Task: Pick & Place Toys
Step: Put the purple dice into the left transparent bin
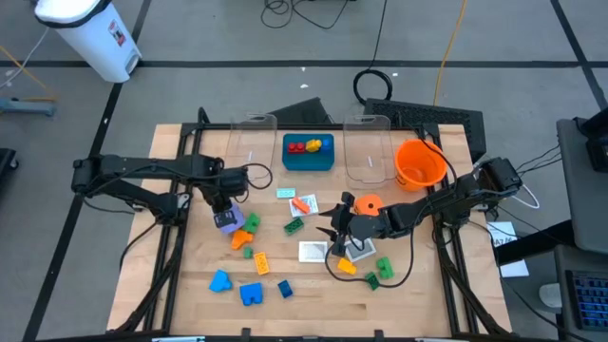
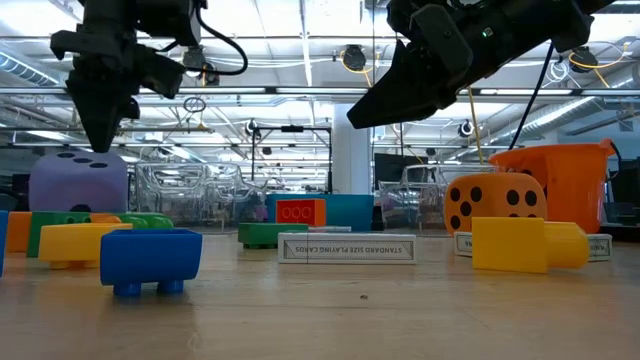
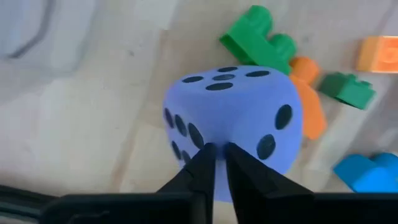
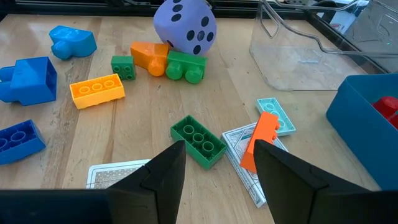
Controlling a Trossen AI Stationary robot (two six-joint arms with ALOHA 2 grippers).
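Note:
A purple dotted die (image 1: 228, 221) rests on the wooden table, left of centre, with green and orange bricks (image 4: 168, 62) beside it. My left gripper (image 1: 220, 202) points down over the die's top (image 3: 217, 78), fingers shut with only a slit between them. My right gripper (image 1: 334, 228) is open and empty, raised above the table's middle (image 2: 385, 110). Below and ahead of it lie a green brick (image 4: 198, 142), an orange brick (image 4: 261, 140) and white picture cards (image 4: 245, 168). An orange dotted die (image 1: 368, 202) sits just beyond it. My left gripper comes at the purple die from above, pointing down, its shut fingertips (image 2: 100, 140) right at the die's top face. I cannot tell whether they touch it. The die stands on the table.
A teal tray (image 1: 309, 163) holding red and yellow bricks stands at the back centre between two clear bins (image 1: 255, 142) (image 1: 369, 152). An orange bowl (image 1: 420, 163) is at the back right. Blue and yellow bricks (image 1: 249, 293) and a card box (image 2: 347, 248) lie toward the near edge.

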